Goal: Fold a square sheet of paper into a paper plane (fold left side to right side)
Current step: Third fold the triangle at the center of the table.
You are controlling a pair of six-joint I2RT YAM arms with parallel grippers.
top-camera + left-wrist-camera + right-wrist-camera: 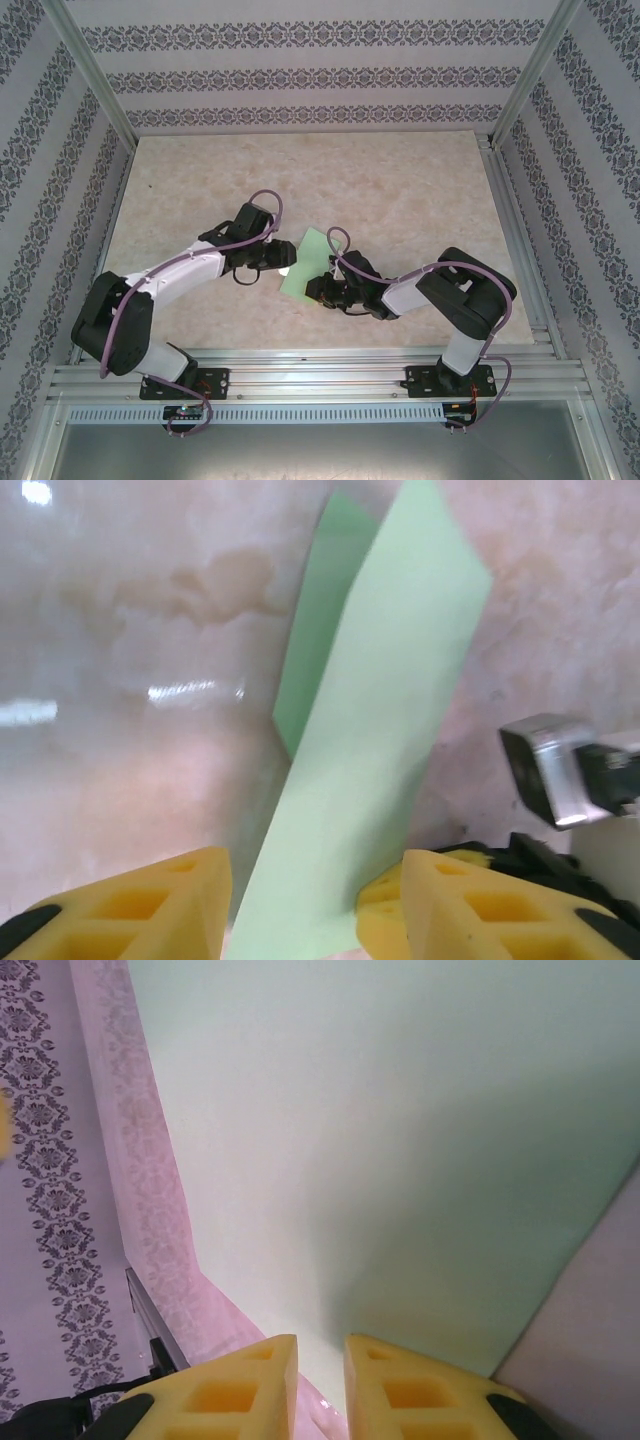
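Mint-green square sheet of paper (306, 264) touched by right gripper (320, 1348)

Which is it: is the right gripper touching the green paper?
Touching. In the right wrist view the paper lies right up against the fingers of the right gripper, not pinched between them.

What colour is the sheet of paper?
The sheet of paper is plain light mint green, clearest in the left wrist view.

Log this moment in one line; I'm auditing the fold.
paper: creased, raised off table | left gripper: open above paper | right gripper: part open against paper edge | fold: in progress
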